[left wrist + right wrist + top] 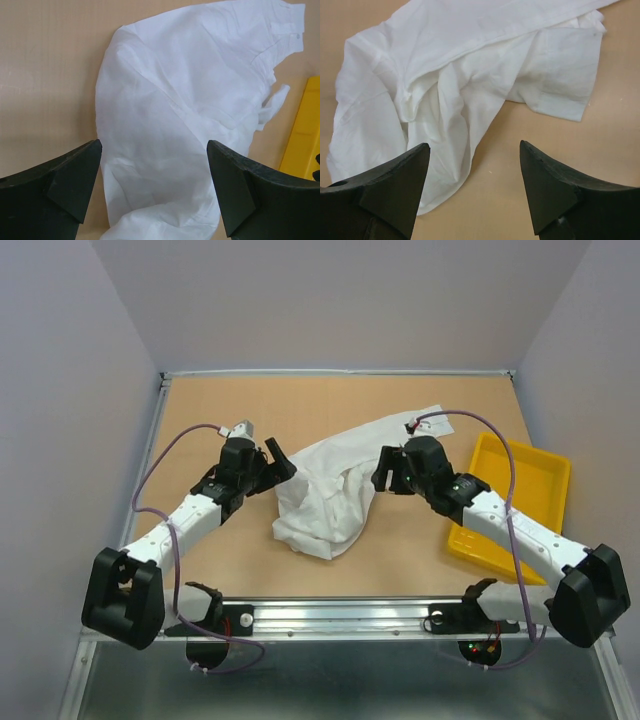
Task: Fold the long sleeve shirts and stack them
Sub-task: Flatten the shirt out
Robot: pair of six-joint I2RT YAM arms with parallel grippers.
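My left gripper [154, 150] hangs over the left edge of the heap with its jaws spread as wide as they go and nothing in them. My right gripper [473, 145] also stands open and empty, with a fold of cloth and bare board showing between its fingers. Beneath both lies the white long sleeve shirt [325, 495], crumpled in the middle of the top view. Its bulk is bunched at lower centre, and one part trails toward the upper right, where a buttoned cuff or collar shows. I judge the folding has not really begun: nothing is squared up, no stack exists, and I see only this one shirt. The next move, I think, is to lower each gripper onto an outer edge, pinch the thin fabric close against the board, and draw the two apart to spread it flat. The yellow plastic tray [520, 450] sits at the right, partly under my right arm and apart from the shirt. Beyond is the tan board tabletop [300, 405] with its metal edging, closed in by plain pale walls [340, 300].
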